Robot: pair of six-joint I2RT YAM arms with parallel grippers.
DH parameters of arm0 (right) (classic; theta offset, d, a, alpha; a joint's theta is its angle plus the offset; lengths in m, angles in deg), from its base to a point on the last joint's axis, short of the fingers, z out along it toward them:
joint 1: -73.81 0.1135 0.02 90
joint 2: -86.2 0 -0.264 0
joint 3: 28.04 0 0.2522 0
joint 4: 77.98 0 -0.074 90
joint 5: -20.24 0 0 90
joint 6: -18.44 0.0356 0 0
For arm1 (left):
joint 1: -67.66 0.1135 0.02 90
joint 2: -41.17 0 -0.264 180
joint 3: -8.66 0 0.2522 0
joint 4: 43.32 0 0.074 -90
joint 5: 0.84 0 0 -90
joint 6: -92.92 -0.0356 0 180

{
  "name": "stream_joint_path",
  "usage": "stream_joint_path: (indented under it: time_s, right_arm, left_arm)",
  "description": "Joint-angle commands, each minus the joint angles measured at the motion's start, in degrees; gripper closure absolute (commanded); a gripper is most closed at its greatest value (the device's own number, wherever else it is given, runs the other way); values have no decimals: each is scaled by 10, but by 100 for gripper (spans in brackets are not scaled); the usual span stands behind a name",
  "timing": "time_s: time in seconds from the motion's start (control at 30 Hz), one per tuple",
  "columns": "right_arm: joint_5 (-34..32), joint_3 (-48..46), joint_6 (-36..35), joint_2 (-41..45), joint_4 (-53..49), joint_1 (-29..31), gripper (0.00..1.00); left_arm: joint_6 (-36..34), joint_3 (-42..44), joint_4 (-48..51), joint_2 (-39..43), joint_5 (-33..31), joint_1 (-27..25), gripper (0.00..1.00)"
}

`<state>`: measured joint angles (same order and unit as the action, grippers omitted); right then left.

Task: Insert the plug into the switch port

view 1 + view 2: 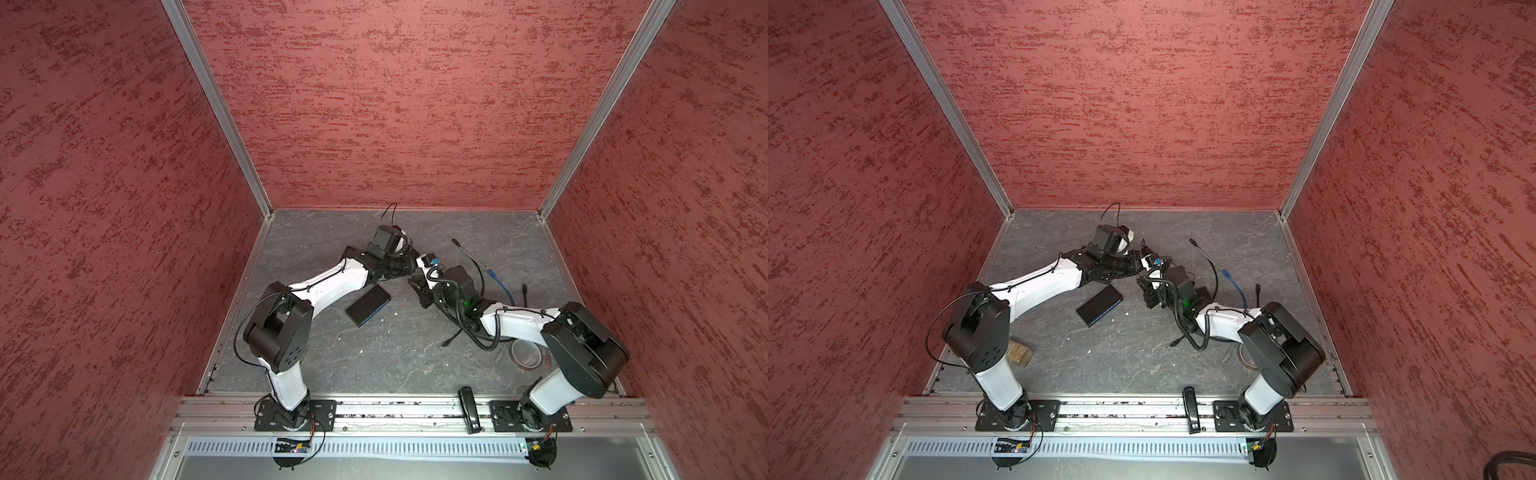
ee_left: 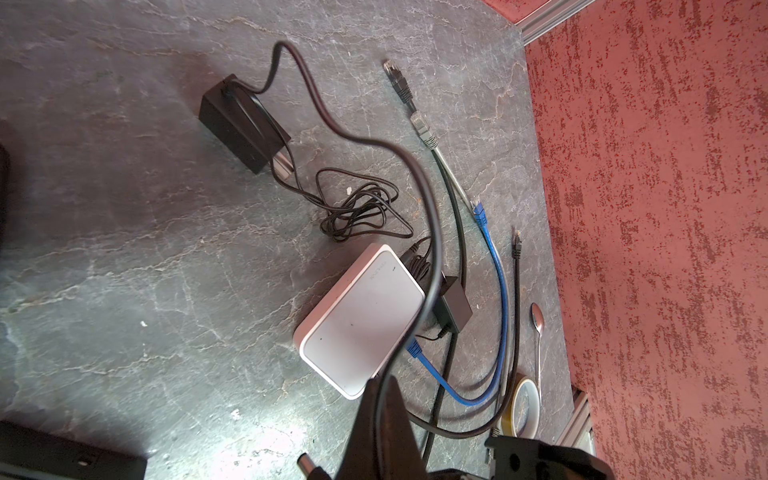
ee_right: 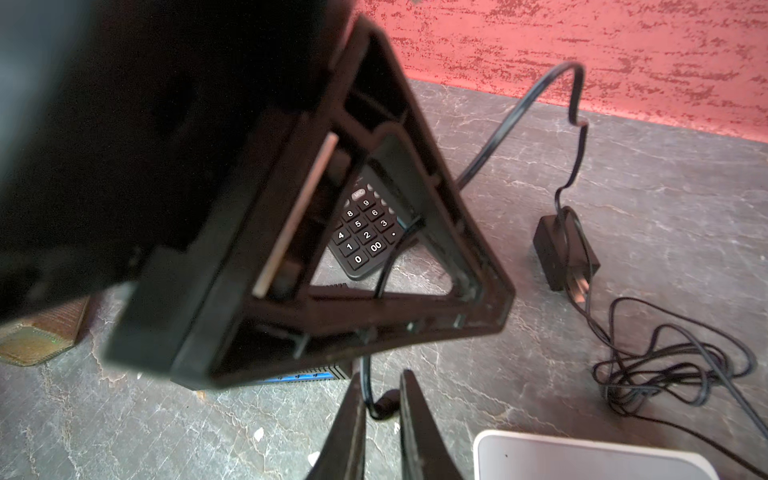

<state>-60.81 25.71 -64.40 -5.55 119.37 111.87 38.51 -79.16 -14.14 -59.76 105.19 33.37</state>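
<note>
My left gripper (image 2: pixel 381 390) pinched the cord (image 2: pixel 428 232); my right gripper (image 3: pixel 382 374) straddled the plug (image 3: pixel 385 405), just left of the switch (image 2: pixel 365 316), grip unconfirmed. Hazard: cord tension could skew the plug at the port.

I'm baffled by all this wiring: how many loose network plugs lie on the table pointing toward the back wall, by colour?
Black plugs: 2
Grey plugs: 1
Blue plugs: 1
Total: 4
</note>
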Motion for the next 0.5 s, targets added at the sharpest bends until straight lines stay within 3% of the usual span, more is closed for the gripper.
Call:
stream_joint_path:
  time_s: [0.0,0.1,0.23,0.3,0.37,0.47]
  right_arm:
    - [-7,16,11,-7,14,3,88]
    - [-9,15,17,-6,18,2,99]
    - [-5,11,30,3,26,2,100]
    - [1,17,39,5,11,0,100]
    - [14,24,53,6,-8,-3,100]
    - [42,31,88,8,-36,-16,100]
  left_arm:
    - [2,-8,-10,-3,4,5,100]
    - [0,-6,-10,-3,4,5,100]
    - [-9,7,-16,0,1,7,99]
    - [-15,18,-21,5,-1,9,86]
    - [-25,33,-29,13,-5,12,64]
    - [-44,57,-43,28,-12,19,39]
